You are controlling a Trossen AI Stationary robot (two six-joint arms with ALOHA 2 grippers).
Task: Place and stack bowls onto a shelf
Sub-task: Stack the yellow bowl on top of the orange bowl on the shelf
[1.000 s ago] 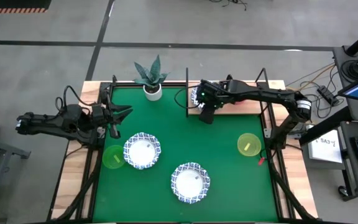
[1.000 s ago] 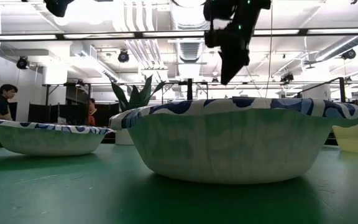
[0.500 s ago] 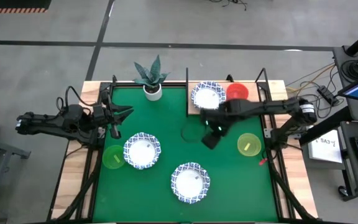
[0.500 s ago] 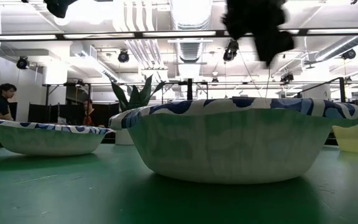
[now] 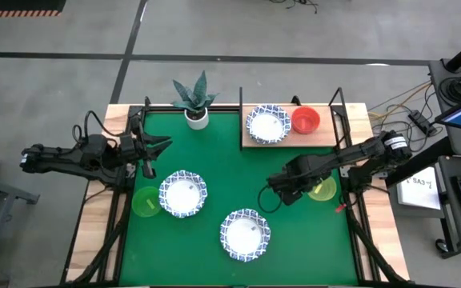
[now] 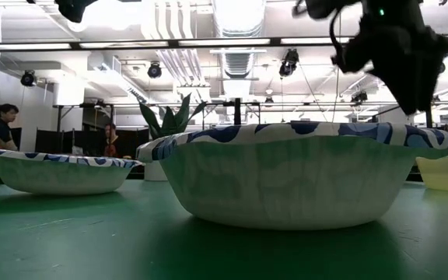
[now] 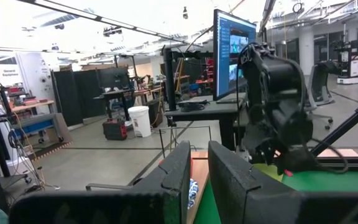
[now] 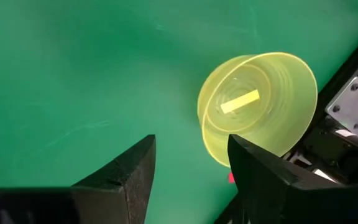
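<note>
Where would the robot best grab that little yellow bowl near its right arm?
Probably by the rim. The yellow bowl sits upright and open on the green mat, so the right gripper, fingers apart just beside it, could come down from above with one finger inside the wall and one outside.

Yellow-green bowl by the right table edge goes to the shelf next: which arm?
Right. The right gripper hangs open just beside the yellow-green bowl; the left gripper waits at the far left edge.

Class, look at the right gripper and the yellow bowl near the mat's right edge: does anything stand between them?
Nothing visible does. The right gripper, open, faces the yellow bowl across bare green mat, and the bowl sits alone.
</note>
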